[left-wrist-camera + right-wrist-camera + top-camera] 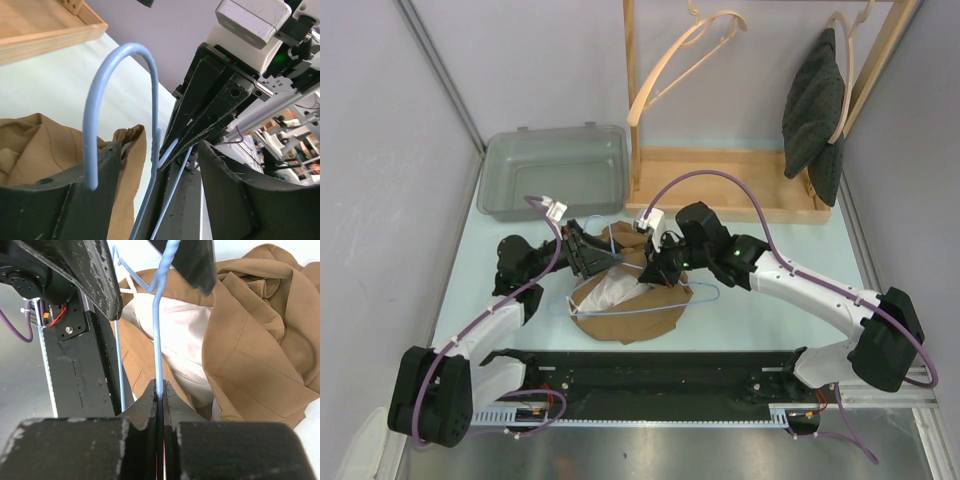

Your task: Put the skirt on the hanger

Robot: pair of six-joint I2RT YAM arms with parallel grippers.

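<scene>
Both arms bent inward, wrists meeting mid-table over the skirt (630, 320). Right gripper (159, 390) was pinched tight on the hanger (158, 340) wire. Left gripper (160, 150) jaws stood apart, straddling the hanger's neck. Skirt lay crumpled on the table (750, 325), hanger held above it.

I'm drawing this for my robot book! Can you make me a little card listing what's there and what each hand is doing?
skirt: brown, crumpled on the table, pale lining showing
hanger: thin blue wire, held above the skirt
right hand: shut on the hanger's wire
left hand: open, its fingers either side of the hanger's hook end
hung up: not yet
behind: grey bin; wooden rack with a dark garment hanging
</scene>
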